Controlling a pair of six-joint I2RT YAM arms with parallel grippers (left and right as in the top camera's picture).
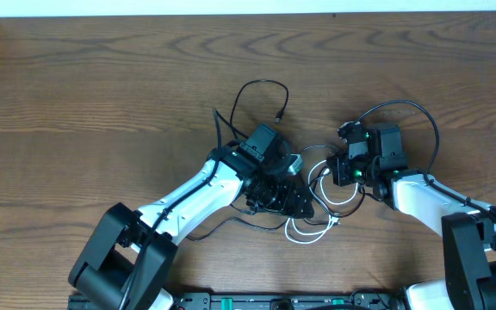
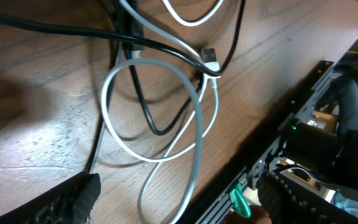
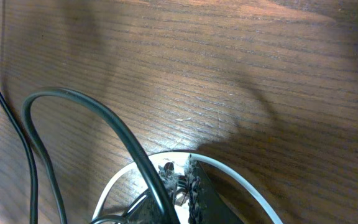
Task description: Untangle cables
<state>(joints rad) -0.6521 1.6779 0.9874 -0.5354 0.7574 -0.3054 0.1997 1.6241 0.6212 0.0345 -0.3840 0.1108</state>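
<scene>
Your left gripper stands wide open above the thin white cord tangled with the thin black cord on the brown wooden desk. Your right gripper is closed at a white loop; grasp unclear.

My rig from above: the left arm and the right arm each wear glossy white shells between bulky black joints. Green lights glow at the right wrist, where a thick black cord arcs out. Up close, the left tool shows fingers padded in finely ribbed black rubber.
</scene>
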